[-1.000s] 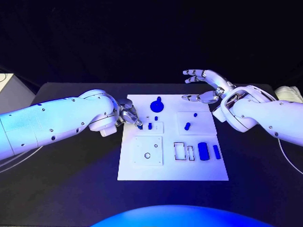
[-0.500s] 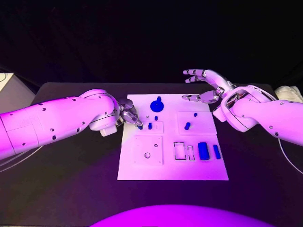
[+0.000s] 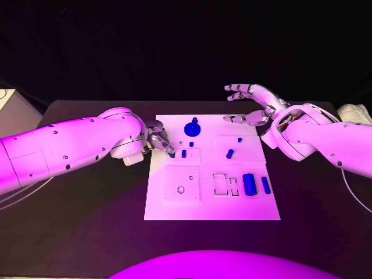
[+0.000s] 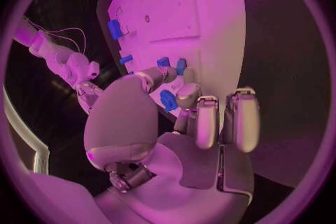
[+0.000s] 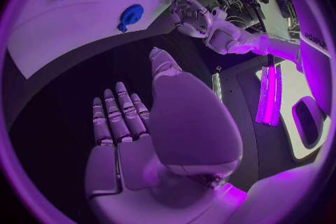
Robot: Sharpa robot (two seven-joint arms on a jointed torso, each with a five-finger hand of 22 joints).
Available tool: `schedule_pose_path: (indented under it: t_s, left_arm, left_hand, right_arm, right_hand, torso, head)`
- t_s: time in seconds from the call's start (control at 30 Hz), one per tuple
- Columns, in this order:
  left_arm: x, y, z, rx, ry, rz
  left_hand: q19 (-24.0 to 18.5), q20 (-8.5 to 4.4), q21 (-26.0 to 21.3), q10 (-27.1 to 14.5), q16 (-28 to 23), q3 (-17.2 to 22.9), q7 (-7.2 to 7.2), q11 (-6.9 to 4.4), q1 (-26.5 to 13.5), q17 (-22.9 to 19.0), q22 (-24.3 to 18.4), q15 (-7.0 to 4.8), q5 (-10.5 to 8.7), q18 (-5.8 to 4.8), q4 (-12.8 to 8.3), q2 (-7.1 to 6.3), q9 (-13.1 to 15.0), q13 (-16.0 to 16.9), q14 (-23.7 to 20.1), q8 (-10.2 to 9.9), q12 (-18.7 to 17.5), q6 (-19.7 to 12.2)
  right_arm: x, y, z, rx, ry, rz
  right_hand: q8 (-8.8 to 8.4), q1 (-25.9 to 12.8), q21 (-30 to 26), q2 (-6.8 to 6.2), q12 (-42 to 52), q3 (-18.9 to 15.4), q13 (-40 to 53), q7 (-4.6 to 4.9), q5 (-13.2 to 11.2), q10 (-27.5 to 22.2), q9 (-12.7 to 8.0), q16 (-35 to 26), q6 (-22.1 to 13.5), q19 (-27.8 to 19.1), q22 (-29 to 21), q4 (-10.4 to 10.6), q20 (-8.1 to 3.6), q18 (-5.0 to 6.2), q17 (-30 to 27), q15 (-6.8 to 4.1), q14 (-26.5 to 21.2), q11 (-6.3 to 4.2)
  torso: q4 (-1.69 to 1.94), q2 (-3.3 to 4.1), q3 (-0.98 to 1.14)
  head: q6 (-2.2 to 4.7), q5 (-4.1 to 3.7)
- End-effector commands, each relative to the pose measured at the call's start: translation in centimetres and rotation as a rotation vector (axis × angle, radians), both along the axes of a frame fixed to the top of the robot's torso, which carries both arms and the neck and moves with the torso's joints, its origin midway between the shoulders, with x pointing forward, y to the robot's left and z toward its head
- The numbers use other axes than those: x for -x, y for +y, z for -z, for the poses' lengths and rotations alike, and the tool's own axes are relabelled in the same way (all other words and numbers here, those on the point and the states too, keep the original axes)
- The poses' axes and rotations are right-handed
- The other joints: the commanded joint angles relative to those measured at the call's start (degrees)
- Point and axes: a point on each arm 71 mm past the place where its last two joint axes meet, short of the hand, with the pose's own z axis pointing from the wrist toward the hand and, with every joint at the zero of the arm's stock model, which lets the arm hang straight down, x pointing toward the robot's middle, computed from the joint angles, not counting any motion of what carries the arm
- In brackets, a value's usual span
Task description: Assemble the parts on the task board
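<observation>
The left hand [image 3: 159, 141] pinched a small blue part [image 4: 168, 99] above the task board [image 3: 211, 212], right hand [image 3: 254, 107] spread empty beyond its far corner; several parts [image 3: 250, 184] lay loose, assembly seemingly far from finished

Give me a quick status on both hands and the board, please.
Left hand pinches a blue part at the board's left edge. Right hand open, off the board's far right corner. Nothing in the way.
</observation>
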Motion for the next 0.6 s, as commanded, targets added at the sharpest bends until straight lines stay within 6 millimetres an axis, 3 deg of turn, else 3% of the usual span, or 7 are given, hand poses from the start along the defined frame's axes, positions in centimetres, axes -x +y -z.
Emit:
schedule_pose_path:
  t_s: [0.03, 0.6]
  left_arm:
    - [0.33, -0.48, 0.48, -0.015, 0.041, 0.029]
    - [0.14, -0.79, 0.98, -0.009, 0.050, 0.019]
  left_hand:
    - [0.2, -0.09, 0.2, 0.3, 0.2, 8.1, -1.01, -0.04, -0.2, 13.9, 5.1, -0.36, 0.21, -0.98, -8.4, 0.36, 0.0, 0.1, 5.6, 0.0, 0.0, 1.5]
    - [0.2, -0.32, 0.2, 1.5, 0.4, 3.6, -1.90, -0.58, -2.5, 14.2, 5.3, -0.69, -1.14, -1.03, -6.6, 0.51, 0.5, 1.1, 5.7, -0.2, 0.3, 1.5]
  right_arm:
    - [0.08, 0.14, 0.01, 0.003, 0.000, -0.013]
    - [0.15, 0.15, 0.00, 0.002, 0.001, -0.015]
  right_hand:
    - [0.26, -0.1, 0.4, 0.58, 0.1, 0.4, 0.1, 7.71, -0.2, 0.5, 0.1, 0.2, 0.4, 0.2, -0.1, 0.1, 0.02, -1.11, 0.1, 0.02, 0.6, -0.05]
    - [0.28, -0.1, 0.4, 0.62, 0.1, 0.4, 0.1, 7.72, -0.2, 0.7, 0.1, 0.1, 0.5, 0.2, -0.1, 0.1, 0.02, -1.14, 0.1, 0.04, 0.6, -0.05]
  torso:
    - [-0.04, 0.01, 0.03]
    - [0.06, 0.04, 0.04]
  head:
    - [-0.06, 0.02]
    - [-0.31, -0.38]
